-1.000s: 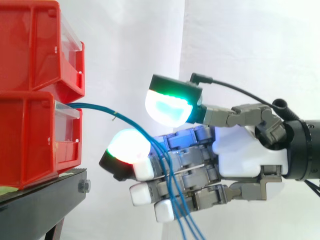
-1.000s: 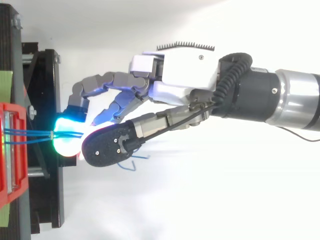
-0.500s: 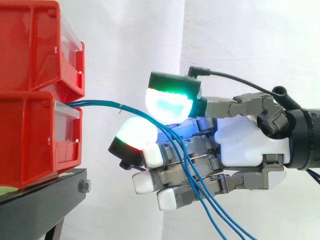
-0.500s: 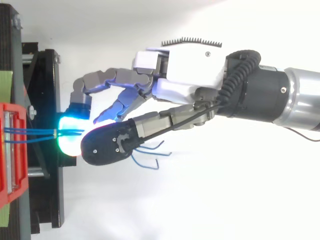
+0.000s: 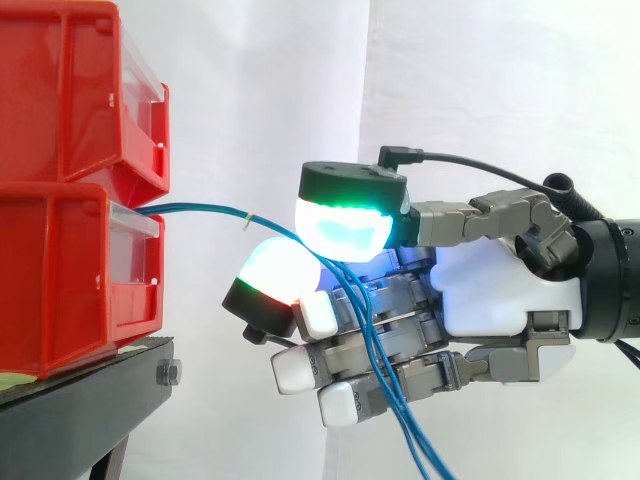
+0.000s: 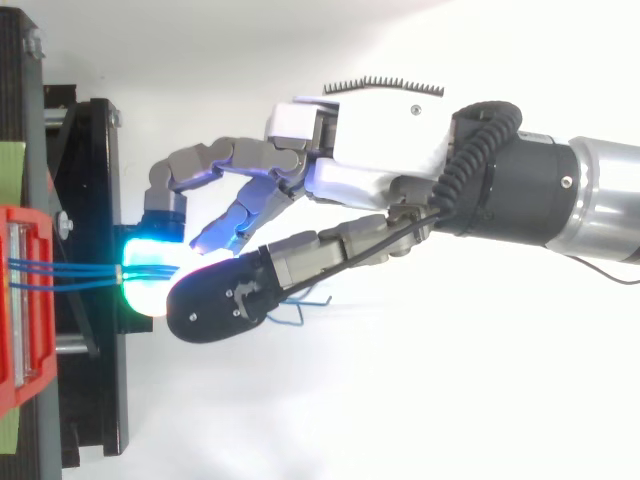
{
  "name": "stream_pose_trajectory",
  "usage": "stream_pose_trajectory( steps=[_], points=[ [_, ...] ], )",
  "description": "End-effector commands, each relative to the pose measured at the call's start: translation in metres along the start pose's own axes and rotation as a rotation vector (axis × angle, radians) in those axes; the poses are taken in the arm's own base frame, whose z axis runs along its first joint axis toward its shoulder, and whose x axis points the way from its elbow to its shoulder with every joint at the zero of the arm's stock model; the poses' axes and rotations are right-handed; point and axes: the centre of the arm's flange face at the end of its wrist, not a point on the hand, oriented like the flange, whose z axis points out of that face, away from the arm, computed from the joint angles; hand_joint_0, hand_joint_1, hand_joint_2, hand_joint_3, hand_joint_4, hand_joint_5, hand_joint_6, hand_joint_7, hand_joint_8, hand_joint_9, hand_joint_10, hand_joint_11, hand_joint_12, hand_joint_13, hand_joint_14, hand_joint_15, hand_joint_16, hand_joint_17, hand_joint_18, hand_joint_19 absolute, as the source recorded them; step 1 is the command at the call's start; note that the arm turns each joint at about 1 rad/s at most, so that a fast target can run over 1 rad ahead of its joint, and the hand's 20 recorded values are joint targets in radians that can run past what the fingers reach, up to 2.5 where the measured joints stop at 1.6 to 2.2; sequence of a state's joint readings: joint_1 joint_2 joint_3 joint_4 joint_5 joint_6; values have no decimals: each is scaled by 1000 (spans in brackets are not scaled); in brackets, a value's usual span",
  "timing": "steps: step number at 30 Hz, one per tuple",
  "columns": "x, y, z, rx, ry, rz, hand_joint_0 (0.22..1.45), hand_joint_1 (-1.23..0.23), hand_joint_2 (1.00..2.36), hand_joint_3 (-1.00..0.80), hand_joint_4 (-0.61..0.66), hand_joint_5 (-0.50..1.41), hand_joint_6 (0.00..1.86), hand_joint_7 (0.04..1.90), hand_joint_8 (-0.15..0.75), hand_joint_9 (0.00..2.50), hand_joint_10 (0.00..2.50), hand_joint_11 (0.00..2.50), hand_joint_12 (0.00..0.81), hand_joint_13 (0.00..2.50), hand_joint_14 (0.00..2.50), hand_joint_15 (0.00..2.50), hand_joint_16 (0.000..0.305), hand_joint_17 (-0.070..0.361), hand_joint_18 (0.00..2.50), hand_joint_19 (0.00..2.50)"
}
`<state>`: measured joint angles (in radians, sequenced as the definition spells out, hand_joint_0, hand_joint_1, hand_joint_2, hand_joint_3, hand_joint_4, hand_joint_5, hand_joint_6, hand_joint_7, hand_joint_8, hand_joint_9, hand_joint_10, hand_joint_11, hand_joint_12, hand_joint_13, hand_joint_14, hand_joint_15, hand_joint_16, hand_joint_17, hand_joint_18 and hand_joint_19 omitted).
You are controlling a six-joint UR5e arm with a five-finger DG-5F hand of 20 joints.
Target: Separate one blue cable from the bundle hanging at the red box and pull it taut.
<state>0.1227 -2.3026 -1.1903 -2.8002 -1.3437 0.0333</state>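
The hand's (image 5: 500,290) thumb has dropped, pinching the thin blue cables (image 5: 200,210) against a glowing finger pad (image 5: 275,272). Between the pads and the red plastic box (image 5: 70,270) they now run straighter. Probably several strands are caught, not 1.

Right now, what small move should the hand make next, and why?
Probably ease the fingers apart a little to shed the extra strands: several blue cables run together from the red bin into the pinch of the hand, so pulling back now would tauten the whole bundle.
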Motion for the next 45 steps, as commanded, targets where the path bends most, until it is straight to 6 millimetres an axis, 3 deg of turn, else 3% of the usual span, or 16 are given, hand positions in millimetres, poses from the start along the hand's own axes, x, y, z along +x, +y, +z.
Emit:
stream_pose_trajectory(
  steps=[1, 5, 11, 18, 24, 31, 33, 37, 41, 45],
  points=[
    [1, -1, 0, 2, 1, -5, 695, -694, 1017, -279, 201, -167, 664, 1166, 318, 920, 18, 599, 351, 835, 15, 397, 35, 79, 720, 420],
    [2, -2, 0, 4, 3, -7, 652, -662, 1010, -379, 207, -179, 732, 1067, 320, 930, 18, 604, 353, 838, 16, 401, 35, 79, 721, 433],
    [2, -2, 0, 4, 3, -7, 611, -593, 1004, -460, 214, -171, 728, 1092, 331, 965, 16, 616, 358, 847, 15, 405, 36, 81, 724, 442],
    [3, -2, 0, 4, 5, -7, 642, -589, 1015, -326, 178, -174, 761, 1124, 337, 969, 17, 640, 360, 852, 15, 409, 36, 82, 728, 445],
    [3, -2, 0, 4, 5, -7, 667, -718, 1018, -260, 197, -206, 827, 1035, 341, 918, 20, 677, 370, 847, 15, 423, 37, 83, 731, 452],
    [3, -1, -1, 2, 5, -5, 753, -803, 1000, -500, 185, -206, 833, 989, 332, 947, 20, 725, 368, 886, 17, 451, 36, 82, 748, 436],
    [3, -2, 0, 4, 5, -7, 692, -768, 1000, -500, 199, -204, 836, 1015, 330, 968, 20, 723, 366, 890, 18, 466, 36, 81, 748, 455],
    [3, -3, -1, 8, 4, -8, 555, -533, 1000, -500, 202, -194, 830, 1026, 344, 1015, 18, 708, 376, 914, 19, 465, 38, 85, 763, 473],
    [3, -3, -1, 8, 4, -8, 617, -462, 1000, -500, 183, -186, 819, 1059, 345, 1032, 20, 714, 374, 922, 17, 466, 37, 84, 764, 491],
    [6, -3, -1, 8, 7, -8, 627, -587, 1019, -238, 192, -200, 848, 1074, 351, 935, 19, 704, 387, 898, 17, 469, 39, 88, 762, 491]
  ],
)
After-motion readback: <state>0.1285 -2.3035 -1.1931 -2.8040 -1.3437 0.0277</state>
